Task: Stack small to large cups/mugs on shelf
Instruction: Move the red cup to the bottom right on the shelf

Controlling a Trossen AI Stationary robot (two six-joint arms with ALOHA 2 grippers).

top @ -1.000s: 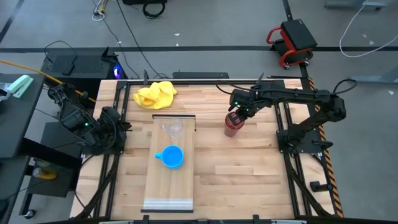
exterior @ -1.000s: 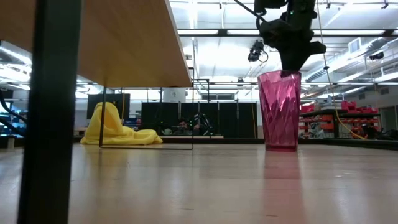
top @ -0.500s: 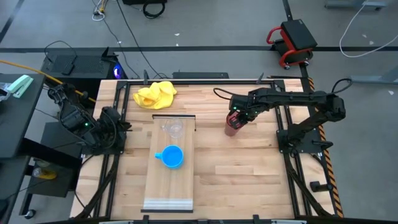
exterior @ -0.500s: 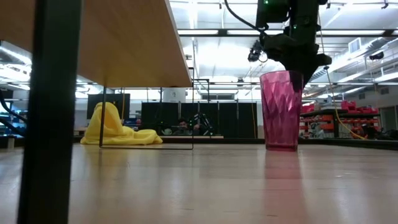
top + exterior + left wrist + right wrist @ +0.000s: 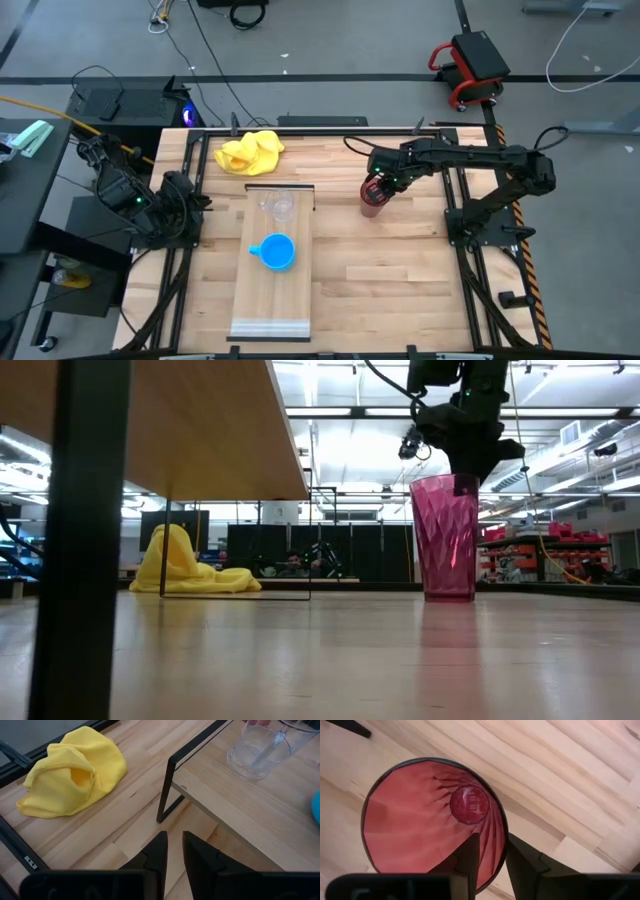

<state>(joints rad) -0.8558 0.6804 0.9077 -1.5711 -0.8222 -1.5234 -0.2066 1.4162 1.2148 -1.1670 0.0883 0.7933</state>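
Observation:
The dark red ribbed cup [image 5: 372,204] stands on the tabletop right of the shelf [image 5: 272,300], a raised wood plank on black legs. My right gripper [image 5: 379,187] is above it, part open around its rim; the low view shows it over the cup [image 5: 447,540]. The clear plastic cup [image 5: 279,207] and the blue mug [image 5: 276,252] stand on the shelf's far half. My left gripper [image 5: 173,851] is slightly open and empty at the table's left edge, near the shelf's far-left leg [image 5: 167,790]. My right gripper straddles the red cup's rim [image 5: 504,827], one finger [image 5: 470,851] inside the cup and the other [image 5: 521,856] outside. The fingers come from above, pointing down. The cup stays about upright, mouth up, with its base [image 5: 449,596] at the tabletop.
A crumpled yellow cloth [image 5: 250,152] lies at the table's far edge, left of centre. The shelf's underside [image 5: 200,430] and a leg [image 5: 90,540] fill the left of the low view. Bare tabletop [image 5: 400,270] lies right of the shelf.
My right gripper has lowered a little at the red cup's rim. The cup has rocked slightly with it, its top moving toward the table's left while its base stays in place.

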